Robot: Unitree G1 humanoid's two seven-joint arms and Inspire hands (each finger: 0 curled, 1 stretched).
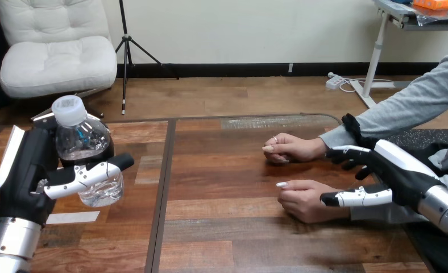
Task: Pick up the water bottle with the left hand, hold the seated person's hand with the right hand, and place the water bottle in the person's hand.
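The left hand (25, 170) is curled round the water bottle (85, 139), thumb across its front and fingers behind it. It holds the bottle upright at 9 o'clock, apparently lifted off the tabletop (222, 239). The bottle is thin clear plastic, rounded and ribbed, under a white screw cap (68, 109). Such a wall is slick and yields, so a hard squeeze may buckle it and a slack one may let it slip on the carry toward 3 o'clock.

The right hand (395, 170) is spread. Its thumb lies straight at the wrist of the person's lower hand (304, 200) and encloses nothing. That hand and the person's upper hand (293, 149) rest knuckles-up, loosely closed, on smooth wood. Unless one turns palm up, the round bottle has no cradle and could roll away.
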